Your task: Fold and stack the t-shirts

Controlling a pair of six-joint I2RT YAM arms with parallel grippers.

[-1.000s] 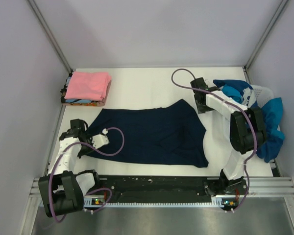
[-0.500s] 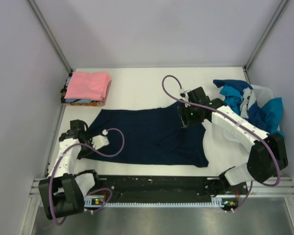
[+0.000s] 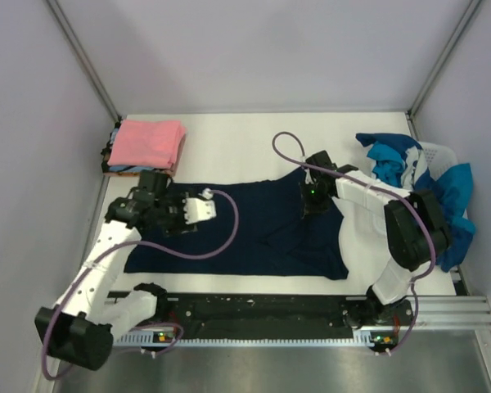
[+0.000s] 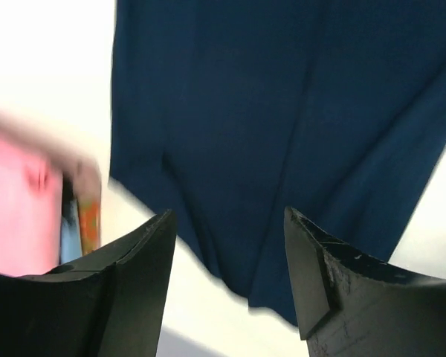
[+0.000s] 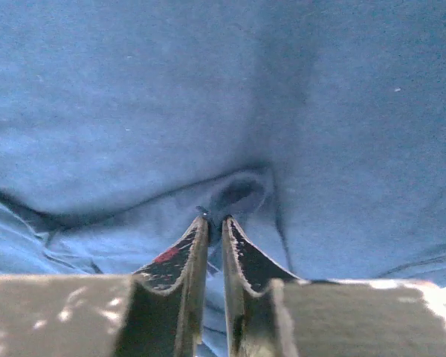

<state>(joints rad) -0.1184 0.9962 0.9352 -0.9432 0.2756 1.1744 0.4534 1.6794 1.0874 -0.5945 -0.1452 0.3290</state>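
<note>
Navy t-shirt: the navy t-shirt (image 3: 245, 233) lies spread across the middle of the tabletop (image 3: 237, 143), closer to the near edge, with its long side running left to right.
Right tool: your right tool (image 5: 214, 220) is narrow. Its tips are almost together and press into a small pucker of navy cloth on the far right part of the shirt.
Left tool: your left tool (image 4: 227, 223) is wide apart and holds nothing. It hangs above the left part of the navy shirt, just near of the folded stack.
Folded stack: a pink t-shirt (image 3: 147, 142) tops the pile in the far left corner. Orange and light blue edges show beneath it.
Unfolded pile: the teal, blue and white t-shirts (image 3: 452, 205) sit crumpled at the right edge, toward the far right corner.
Basket: a white basket (image 3: 439, 152) shows under that pile at its far side.
</note>
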